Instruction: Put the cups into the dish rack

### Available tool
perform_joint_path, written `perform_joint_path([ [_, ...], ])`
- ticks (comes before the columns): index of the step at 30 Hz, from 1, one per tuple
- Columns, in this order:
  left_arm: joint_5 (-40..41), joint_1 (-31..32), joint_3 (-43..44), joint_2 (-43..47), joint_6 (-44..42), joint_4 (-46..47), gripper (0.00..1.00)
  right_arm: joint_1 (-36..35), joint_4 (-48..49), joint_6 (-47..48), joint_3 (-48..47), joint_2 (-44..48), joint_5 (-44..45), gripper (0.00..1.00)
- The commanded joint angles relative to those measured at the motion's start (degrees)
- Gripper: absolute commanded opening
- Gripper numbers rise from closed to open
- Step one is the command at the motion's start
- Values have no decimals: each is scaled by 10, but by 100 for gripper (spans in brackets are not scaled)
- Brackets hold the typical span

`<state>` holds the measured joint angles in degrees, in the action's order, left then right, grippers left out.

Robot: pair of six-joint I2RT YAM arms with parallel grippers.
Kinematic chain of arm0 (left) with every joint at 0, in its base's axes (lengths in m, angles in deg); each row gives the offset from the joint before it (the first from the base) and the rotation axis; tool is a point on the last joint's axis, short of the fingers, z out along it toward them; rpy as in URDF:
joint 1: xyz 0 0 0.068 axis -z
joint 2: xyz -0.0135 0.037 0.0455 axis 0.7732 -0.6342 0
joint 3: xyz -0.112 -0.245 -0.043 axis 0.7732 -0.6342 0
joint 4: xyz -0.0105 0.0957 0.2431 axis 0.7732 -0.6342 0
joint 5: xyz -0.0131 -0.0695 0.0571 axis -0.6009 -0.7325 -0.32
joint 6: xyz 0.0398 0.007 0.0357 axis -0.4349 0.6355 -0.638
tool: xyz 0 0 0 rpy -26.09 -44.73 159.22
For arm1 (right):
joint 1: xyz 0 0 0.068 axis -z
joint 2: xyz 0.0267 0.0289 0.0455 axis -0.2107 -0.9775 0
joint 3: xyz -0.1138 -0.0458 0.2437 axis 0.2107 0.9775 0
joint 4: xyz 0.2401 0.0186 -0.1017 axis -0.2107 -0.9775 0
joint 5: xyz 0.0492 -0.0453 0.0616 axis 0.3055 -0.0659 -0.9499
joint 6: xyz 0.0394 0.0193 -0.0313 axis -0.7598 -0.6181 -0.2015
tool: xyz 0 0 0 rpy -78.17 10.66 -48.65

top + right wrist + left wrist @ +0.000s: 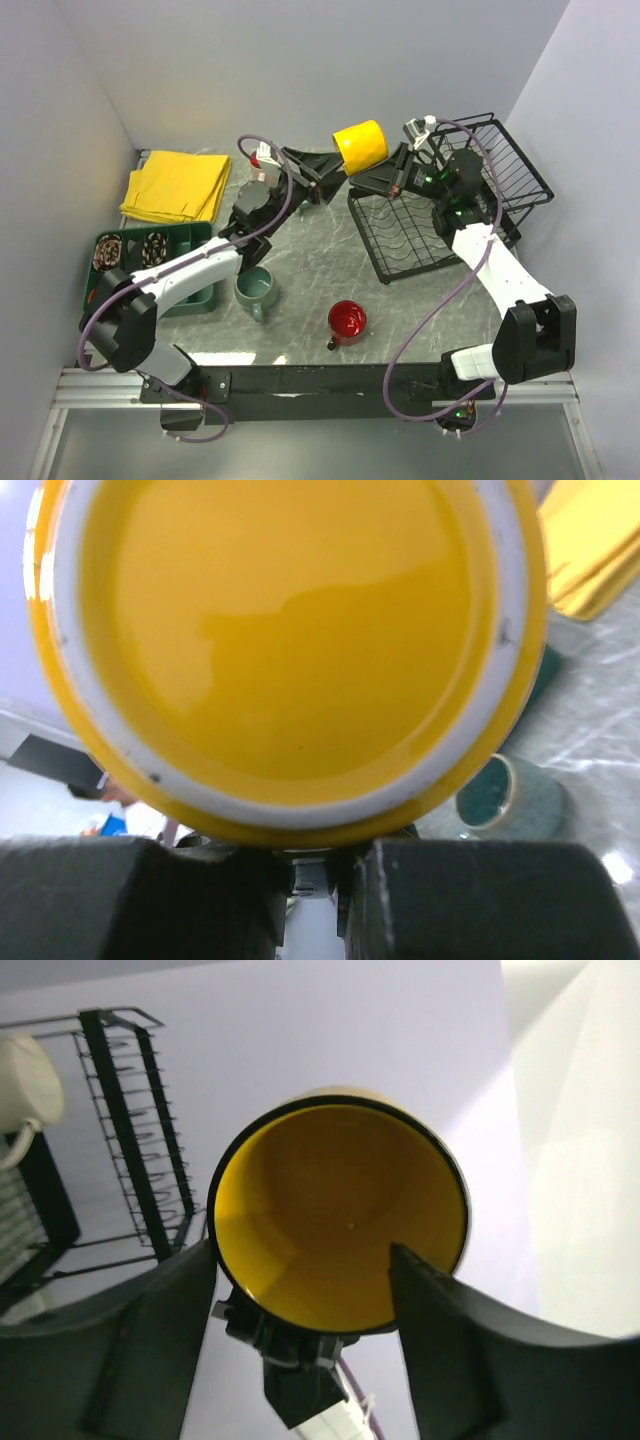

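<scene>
Surface: grey marbled tabletop (300, 250) boxed in by plain white walls, both arm bases at the near edge.
Dish rack: black wire dish rack (395, 235) at the right rear, a flat grid section with a taller basket at its far end. A cream piece (420, 128) sits at the basket's corner, and the left wrist view shows it rounded with a loop handle. I cannot tell more.
Green tray: green compartment tray (200, 300) at the left edge; two of its compartments hold dark speckled round items (130, 250), kind not readable.
Yellow cloth: folded yellow cloth (178, 185) lies flat behind the tray.
Yellow mug: yellow mug (360, 147) is in the air on its side, between the two grippers and just left of the rack's rear corner. Glossy yellow inside and out, dark line at the rim, unglazed white ring round the base.
Orientation: mouth faces the left wrist camera, base faces the right wrist camera.
Left gripper: left gripper (300, 1255) has its fingers spread wide, one either side of the mug's mouth — not clamped on it.
Right gripper: right gripper (320, 865) has its fingers drawn nearly together at the mug's lower edge and carries it — the exact part pinched is hidden by the mug body.
Grey-green mug: grey-green mug (257, 290) stands upright on the table just beside the green tray.
Red mug: shiny red mug (347, 322) stands upright near the front edge, well apart from the rack.
</scene>
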<state>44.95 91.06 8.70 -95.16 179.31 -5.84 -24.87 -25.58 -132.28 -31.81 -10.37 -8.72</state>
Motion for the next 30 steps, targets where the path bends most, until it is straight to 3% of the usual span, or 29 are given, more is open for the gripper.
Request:
perform_joint_path([
  [1, -5, 2, -20, 62, -53, -10, 82, 29, -11, 83, -1, 43, 2, 0],
  [3, -4, 2, -37, 91, -83, -36, 86, 42, -47, 122, -9, 50, 2, 0],
  [6, 4, 2, -63, 141, -137, -104, 89, 45, -191, 268, -40, 61, 32, 0],
  [7, 8, 2, -69, 156, -153, -125, 91, 44, -262, 351, -47, 62, 52, 0],
  [11, 58, 1, -93, 237, -270, -269, 99, 41, -357, 486, -51, 71, 142, 0],
  [13, 83, 1, -106, 292, -309, -310, 97, 37, -395, 549, -49, 72, 209, 0],
  [17, 146, 2, -137, 380, -380, -398, 96, 14, -403, 629, -27, 77, 334, 0],
  [18, 167, 2, -140, 409, -386, -419, 96, 4, -400, 644, -18, 76, 398, 0],
  [22, 198, 2, -162, 468, -399, -478, 96, -27, -378, 711, 0, 57, 517, 0],
  [30, 208, 2, -220, 549, -370, -520, 96, -38, -329, 770, -2, -45, 635, 0],
])
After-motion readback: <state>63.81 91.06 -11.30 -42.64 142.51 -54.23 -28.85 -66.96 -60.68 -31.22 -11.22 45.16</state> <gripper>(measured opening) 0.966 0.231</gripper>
